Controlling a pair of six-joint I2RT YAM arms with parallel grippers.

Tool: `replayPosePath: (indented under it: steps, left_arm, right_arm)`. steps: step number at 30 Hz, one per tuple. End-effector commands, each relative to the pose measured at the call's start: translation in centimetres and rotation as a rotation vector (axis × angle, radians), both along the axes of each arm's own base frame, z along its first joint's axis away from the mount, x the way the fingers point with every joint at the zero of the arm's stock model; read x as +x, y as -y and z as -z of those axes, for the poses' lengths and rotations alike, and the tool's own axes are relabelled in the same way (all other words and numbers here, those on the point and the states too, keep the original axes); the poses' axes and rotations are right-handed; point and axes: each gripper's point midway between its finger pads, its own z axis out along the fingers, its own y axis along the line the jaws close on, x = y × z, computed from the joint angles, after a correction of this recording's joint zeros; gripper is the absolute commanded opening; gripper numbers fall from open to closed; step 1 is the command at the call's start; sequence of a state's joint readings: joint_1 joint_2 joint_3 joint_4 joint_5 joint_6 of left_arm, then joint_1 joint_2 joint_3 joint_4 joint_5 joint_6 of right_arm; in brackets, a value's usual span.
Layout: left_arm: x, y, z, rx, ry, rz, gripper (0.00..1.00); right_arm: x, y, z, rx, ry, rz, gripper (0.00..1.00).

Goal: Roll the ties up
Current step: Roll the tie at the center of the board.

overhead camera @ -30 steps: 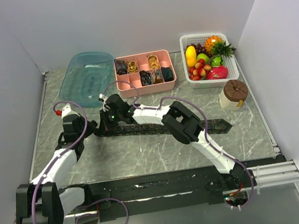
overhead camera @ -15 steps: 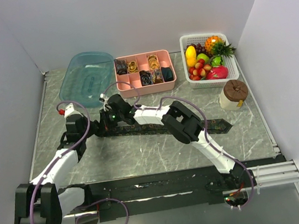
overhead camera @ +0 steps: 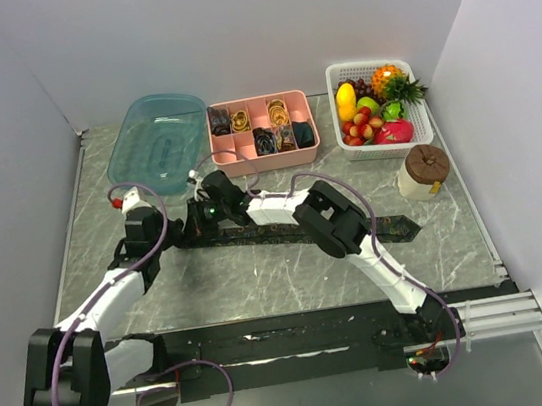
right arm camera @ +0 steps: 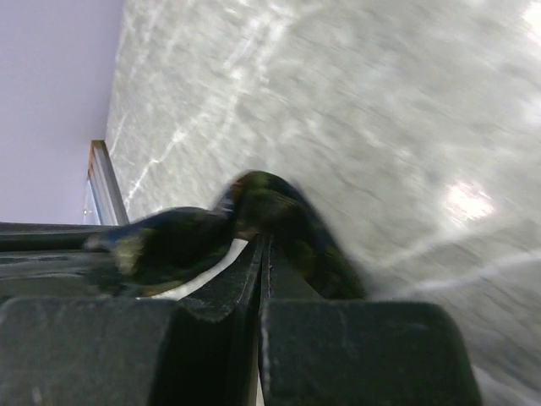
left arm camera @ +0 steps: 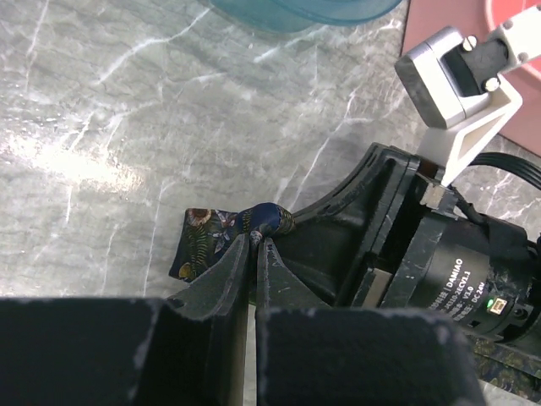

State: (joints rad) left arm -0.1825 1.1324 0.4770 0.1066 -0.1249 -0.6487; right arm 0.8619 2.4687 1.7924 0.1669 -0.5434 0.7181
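While both my hands work at the same narrow end, the tie (overhead camera: 255, 235) lies flat on the grey marbled surface (overhead camera: 262, 285), a dark patterned strip running away from my right hand (right arm camera: 264, 245) to the right, its pointed wide end well beyond my right elbow. My left hand (left arm camera: 252, 247) has its fingers (left arm camera: 230, 269) almost together, pinching the tie's tip, where the leafy fabric is folded over on itself and a navy lining shows right at the fingertips. My right hand sits just beside my left, nearly touching it, and its black body fills the space to the right of my left fingers in the left wrist view. The right fingers are pressed together on a hump of the same fabric at their tips; that view is blurred, so I cannot make out the fold in detail. Beyond both hands, close behind my right one, stands a pink divided tray (overhead camera: 244, 156) with rolled ties (overhead camera: 239, 121) in its compartments. A teal tub (overhead camera: 157, 143) is to the left of it. Far to the right of my right hand are a white basket (overhead camera: 421, 121) of fruit and a brown-lidded jar (overhead camera: 423, 171).
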Motion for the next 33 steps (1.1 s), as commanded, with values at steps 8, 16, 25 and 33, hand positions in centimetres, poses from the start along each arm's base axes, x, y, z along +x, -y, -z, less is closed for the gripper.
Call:
replayPosePath:
  steps: [8,16,25,33]
  left_arm:
    - [0.1,0.0,1.4,0.015,-0.057,-0.045,0.01]
    - [0.1,1.6,1.7,0.028,-0.065,0.009,0.01]
    - [0.5,3.3,2.7,0.007,-0.085,0.020,0.24]
    - [0.9,4.7,2.8,-0.037,-0.070,0.033,0.52]
  right_arm:
    - [1.6,2.8,-7.1,0.135,0.061,0.038,0.00]
    - [1.9,4.6,-9.3,0.169,0.081,0.068,0.00]
    - [2.1,5.7,-8.5,0.101,0.113,0.077,0.00]
    - [2.0,6.3,-7.5,0.050,0.133,0.073,0.00]
